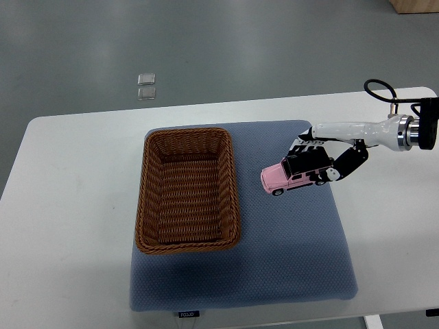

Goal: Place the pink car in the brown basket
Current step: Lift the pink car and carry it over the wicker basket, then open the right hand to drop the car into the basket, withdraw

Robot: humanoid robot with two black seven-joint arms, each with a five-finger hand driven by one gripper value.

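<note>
A pink toy car with a black roof is held above the blue mat, right of the brown wicker basket. My right hand reaches in from the right edge, its black and white fingers curled around the car's rear and roof. The car's front points left toward the basket, about a hand's width from its right rim. Nothing shows inside the basket. The left arm does not show.
The blue-grey cushion mat covers the middle of the white table. Two small clear squares lie on the grey floor beyond the table's far edge.
</note>
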